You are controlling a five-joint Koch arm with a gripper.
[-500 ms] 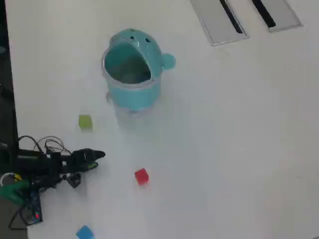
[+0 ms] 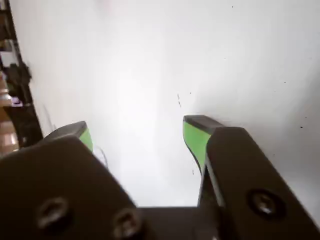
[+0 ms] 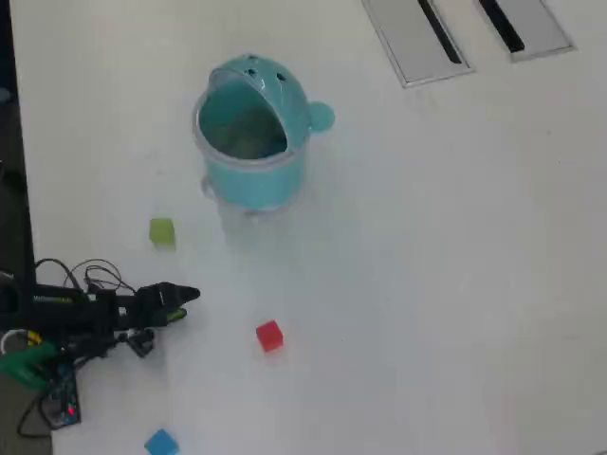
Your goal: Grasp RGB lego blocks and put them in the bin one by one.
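**Arm idling at lower left, all three blocks lying loose on the table**

Since half a second ago I am seeing almost nothing moving: the arm is staying at the lower left of the overhead view and the blocks and bin are sitting where they were.

In the overhead view the gripper [image 3: 190,296] is pointing right from the lower left of the frame, with a tangle of cables trailing behind it at the left edge. In the wrist view the gripper [image 2: 137,134] is showing its jaws standing well apart, green pads facing each other, and only bare white table [image 2: 165,60] is lying between them; it is holding nothing.

The teal bin [image 3: 254,180] is standing in the upper left-centre of the overhead frame, its opening showing toward the camera, its hood at the back and its round knob sticking out to the right. The yellow-green block [image 3: 162,232] is resting below and left of the bin, above the gripper. The red block [image 3: 269,336] is lying right of the gripper, near the lower centre-left. The blue block [image 3: 160,442] is sitting at the bottom edge, below the arm. Two grey slotted panels [image 3: 417,38] are lying at the top right of the frame.
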